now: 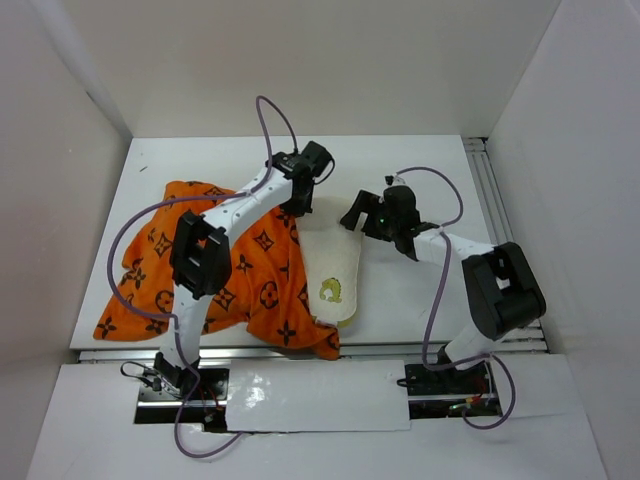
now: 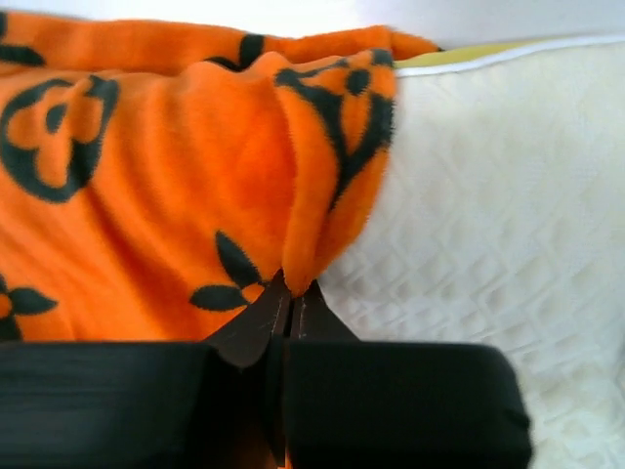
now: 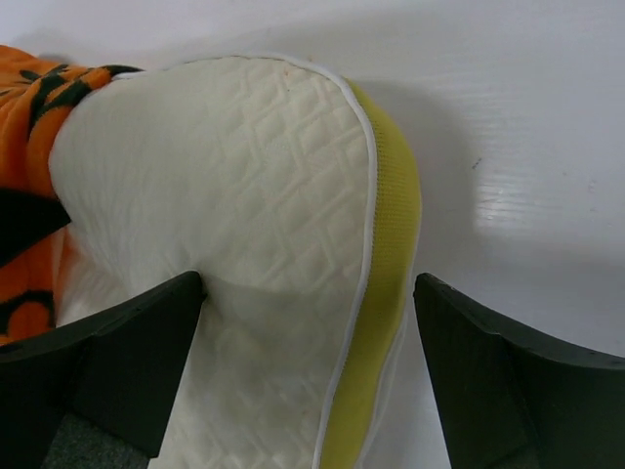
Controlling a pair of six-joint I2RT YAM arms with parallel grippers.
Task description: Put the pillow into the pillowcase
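Pillow [image 1: 333, 275] is lying on the desk [image 1: 420, 170], left side touching the pillowcase [image 1: 250, 280]; left end effector [image 2: 293, 288] is clamping a pillowcase fold; right end effector [image 3: 311, 283] is hanging apart over the pillow's far end.

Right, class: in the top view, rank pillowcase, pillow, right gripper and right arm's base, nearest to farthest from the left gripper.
1. pillowcase: pinched in the left gripper.
2. pillow: just right of it.
3. right gripper: farther right, open.
4. right arm's base: near edge, far right.

Cream quilted pillow [image 1: 334, 270], left side tucked under crumpled orange pillowcase [image 1: 262, 285].
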